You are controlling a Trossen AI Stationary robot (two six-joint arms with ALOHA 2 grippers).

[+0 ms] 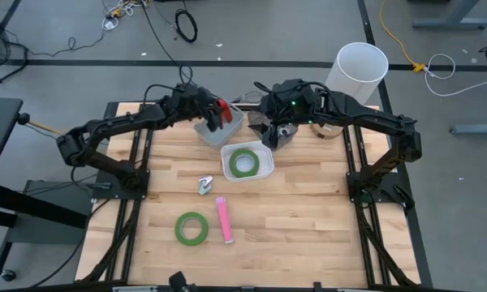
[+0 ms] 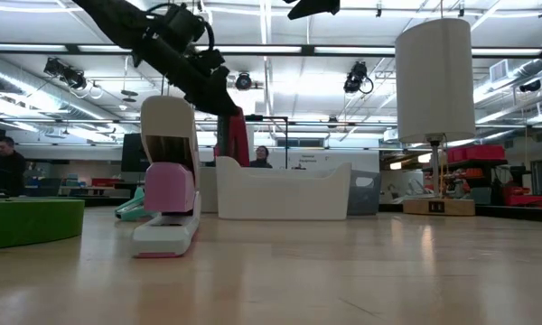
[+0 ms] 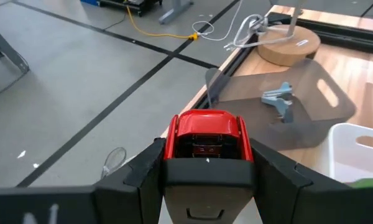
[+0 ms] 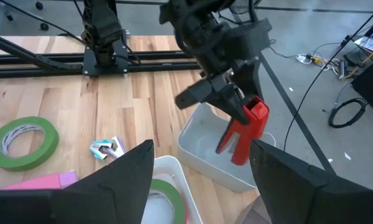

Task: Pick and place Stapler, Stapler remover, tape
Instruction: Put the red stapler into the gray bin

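Grip on the red stapler [image 3: 206,127] looks solid: my left gripper [image 3: 206,146] is clamped across its body, one finger on each side, nose of the stapler pointing out ahead. It hangs in the air over the grey bin [image 4: 202,152] at the far edge of the table, clear of the rim as far as I can judge. To finish this well I'd go straight down, keep the stapler centred between the bin walls, get it low before letting go so it doesn't bounce, then lift out vertically. The bin is light plastic, so any nudge on a wall will likely slide it. My right gripper [image 1: 277,134] hovers just beside it with fingers spread wide and nothing between them; I'd keep that arm parked so the two don't meet over the bin. Nearer the front on the wooden table [image 1: 308,219]: one green tape [image 1: 179,229] lying flat, a pink stapler [image 1: 224,219] just beside it, and a staple remover [image 1: 205,185] a little farther in, all untouched. The other green tape [image 1: 233,162] already sits inside the white bin [image 1: 264,168], mid-table. A white lamp [image 2: 434,77] stands at the far right corner. Beyond: grey floor with loose cables [image 1: 187,24], shelving, ceiling lights, and a person [image 2: 0,161] far off at the left.
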